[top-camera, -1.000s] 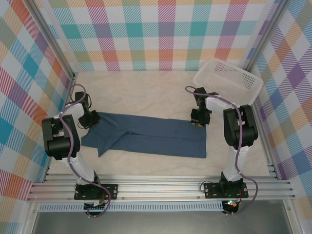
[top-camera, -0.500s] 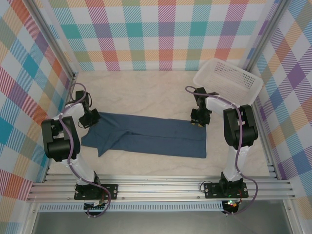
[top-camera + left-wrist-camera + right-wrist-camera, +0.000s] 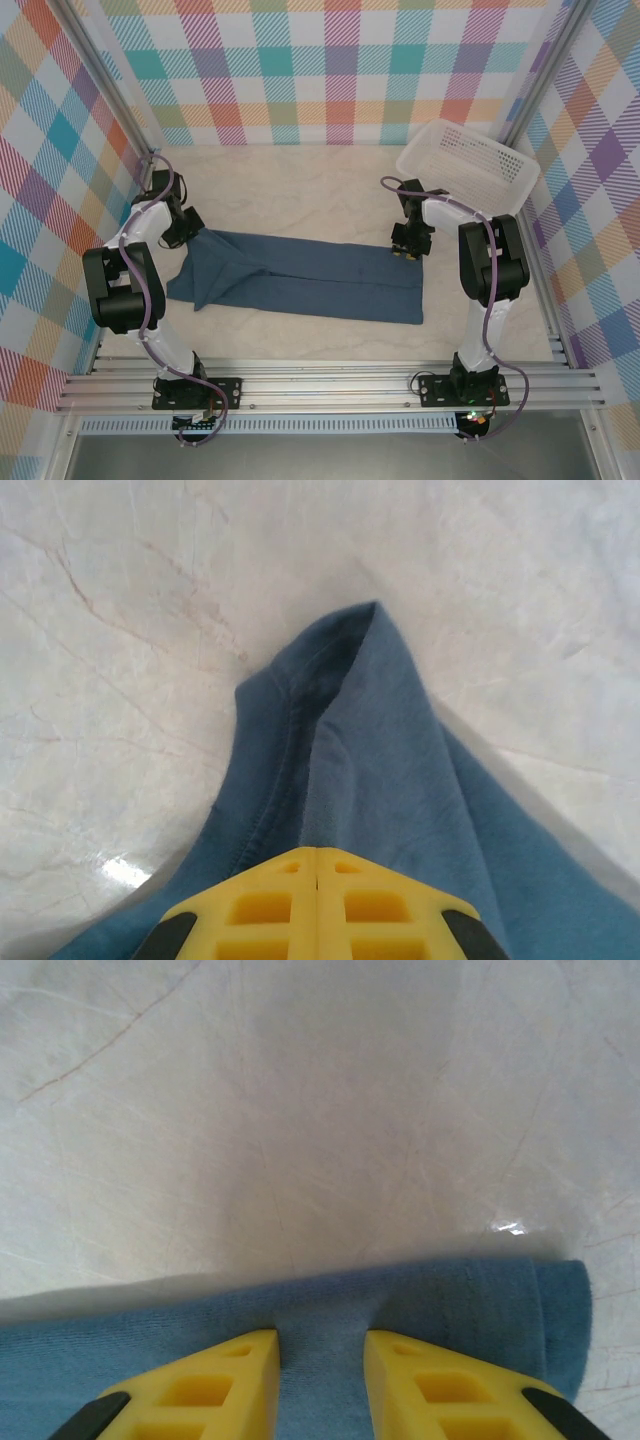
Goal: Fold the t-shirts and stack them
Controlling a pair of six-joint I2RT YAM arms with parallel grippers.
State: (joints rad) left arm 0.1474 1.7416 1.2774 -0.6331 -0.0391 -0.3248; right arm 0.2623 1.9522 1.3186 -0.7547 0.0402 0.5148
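The dark teal-blue t-shirt (image 3: 310, 280) lies across the table as a long band folded lengthwise. My left gripper (image 3: 190, 228) is at the shirt's far left corner, shut on the t-shirt cloth. In the left wrist view its yellow fingers (image 3: 317, 850) meet, and the t-shirt (image 3: 380, 760) rises into them as a peaked fold. My right gripper (image 3: 405, 250) sits at the back edge near the right end. Its fingertips (image 3: 322, 1335) stand a little apart with the t-shirt (image 3: 450, 1300) lying flat beneath them.
A white perforated basket (image 3: 470, 165) leans at the back right corner, close behind the right arm. Bare marble tabletop (image 3: 290, 195) stretches behind the shirt. Checked walls enclose three sides, and an aluminium rail (image 3: 320, 385) runs along the near edge.
My left gripper has moved up and a little back, pulling the shirt's left corner up with it, and the left end has narrowed. The right arm has stayed still.
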